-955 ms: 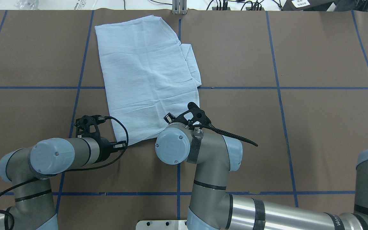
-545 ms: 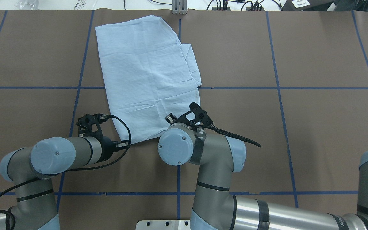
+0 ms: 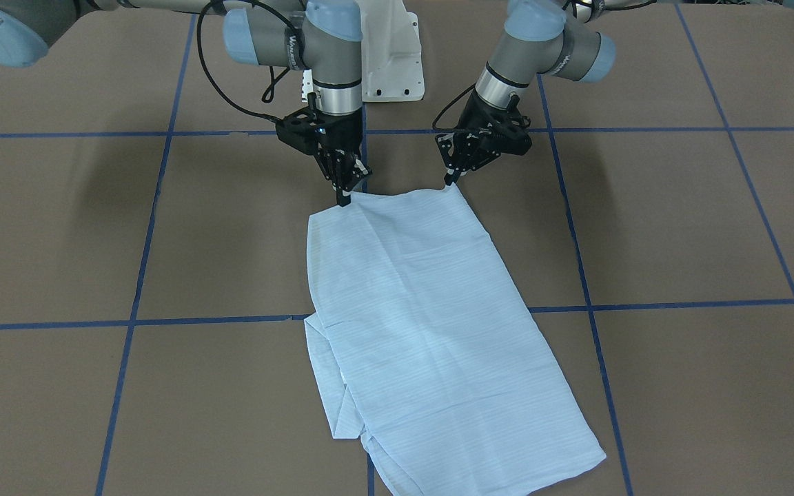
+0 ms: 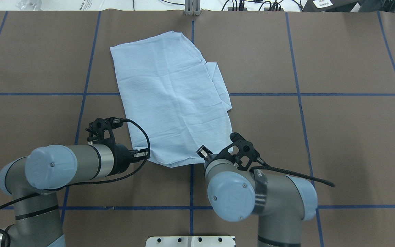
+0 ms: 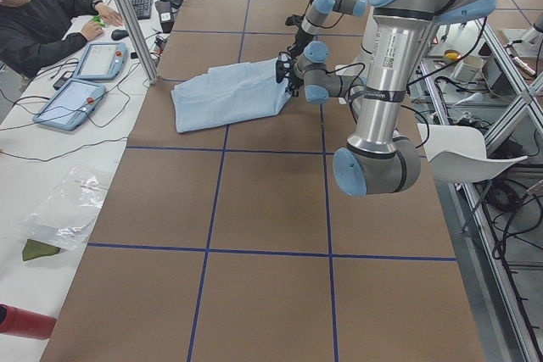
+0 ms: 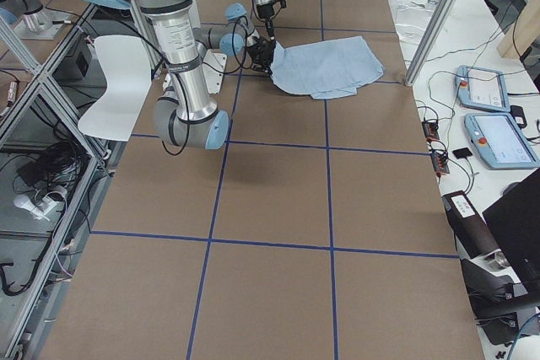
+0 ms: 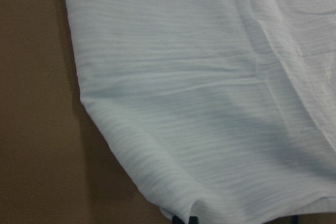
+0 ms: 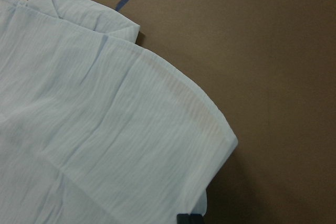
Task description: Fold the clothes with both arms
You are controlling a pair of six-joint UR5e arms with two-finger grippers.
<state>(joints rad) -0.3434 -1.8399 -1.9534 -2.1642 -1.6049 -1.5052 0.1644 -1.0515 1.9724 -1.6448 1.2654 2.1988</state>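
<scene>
The clothes are one light blue striped shirt (image 4: 173, 103), folded into a long panel with its near end lifted off the brown table (image 4: 338, 130). It also fills the left wrist view as shirt cloth (image 7: 210, 103) and the right wrist view as a folded shirt edge (image 8: 105, 145). My left gripper (image 3: 450, 180) is shut on the shirt's near corner on its side, and shows from overhead as the left gripper (image 4: 144, 155). My right gripper (image 3: 343, 200) is shut on the other near corner. Seen from overhead, its fingers show beyond the right wrist.
The white pedestal base (image 3: 390, 62) stands between the arms. Blue tape lines (image 4: 297, 94) cross the table. A person (image 5: 42, 14) sits at the far side with two tablets (image 5: 72, 103) beside an aluminium post (image 5: 127, 14).
Both grippers have drawn back toward the robot's base and to the right. The shirt has slid with them, away from the table's far edge.
</scene>
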